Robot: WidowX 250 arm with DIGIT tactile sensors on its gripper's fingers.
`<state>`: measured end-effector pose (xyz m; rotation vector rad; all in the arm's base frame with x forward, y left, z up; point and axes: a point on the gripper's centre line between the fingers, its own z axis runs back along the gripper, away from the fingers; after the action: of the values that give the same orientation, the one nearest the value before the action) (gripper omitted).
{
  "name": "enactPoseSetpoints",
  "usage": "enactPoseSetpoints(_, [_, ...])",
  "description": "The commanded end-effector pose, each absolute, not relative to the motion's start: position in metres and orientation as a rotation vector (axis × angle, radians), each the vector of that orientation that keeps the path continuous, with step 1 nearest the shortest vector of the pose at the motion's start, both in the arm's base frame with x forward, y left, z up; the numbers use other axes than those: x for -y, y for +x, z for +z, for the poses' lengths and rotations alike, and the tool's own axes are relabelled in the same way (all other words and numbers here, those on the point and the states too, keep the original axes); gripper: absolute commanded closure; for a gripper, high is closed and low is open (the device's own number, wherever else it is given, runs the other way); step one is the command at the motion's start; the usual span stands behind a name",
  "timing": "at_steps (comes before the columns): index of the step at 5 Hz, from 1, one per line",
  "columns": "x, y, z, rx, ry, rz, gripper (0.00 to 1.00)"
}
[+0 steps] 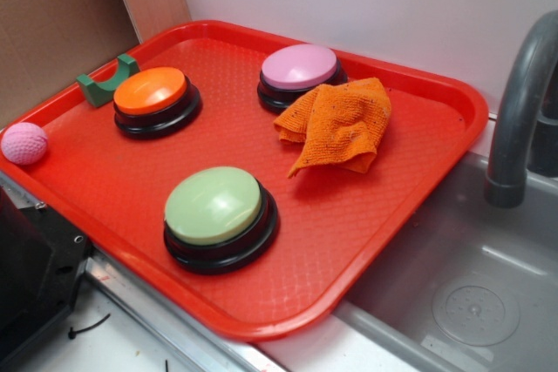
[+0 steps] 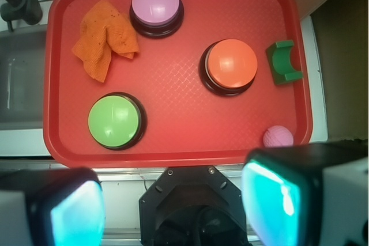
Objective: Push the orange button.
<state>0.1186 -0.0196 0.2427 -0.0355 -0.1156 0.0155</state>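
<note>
The orange button (image 1: 151,91) (image 2: 231,64), a glossy orange dome on a black base, sits on the red tray (image 1: 384,206) (image 2: 173,84) toward its far left in the exterior view. My gripper (image 2: 176,205) hangs high above the tray's near edge, well apart from the button. Its jaws stand wide apart with nothing between them, and the teal pads (image 2: 274,200) show at the bottom of the wrist view. The exterior view does not show the gripper.
A pale green button (image 1: 214,206) (image 2: 114,121), a pink button (image 1: 299,67) (image 2: 154,3) and an orange knitted cloth (image 1: 340,124) (image 2: 104,38) share the tray. A green block (image 1: 106,82) (image 2: 282,61) and pink ball (image 1: 23,143) (image 2: 278,136) lie beside the orange button. Sink and faucet (image 1: 514,119) lie right.
</note>
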Motion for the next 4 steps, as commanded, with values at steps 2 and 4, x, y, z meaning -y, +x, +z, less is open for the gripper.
enactPoseSetpoints(2, [-0.030, 0.156, 0.205, 0.042, 0.022, 0.185, 0.00])
enactPoseSetpoints(4, [-0.052, 0.218, 0.149, 0.094, 0.063, 0.020, 0.00])
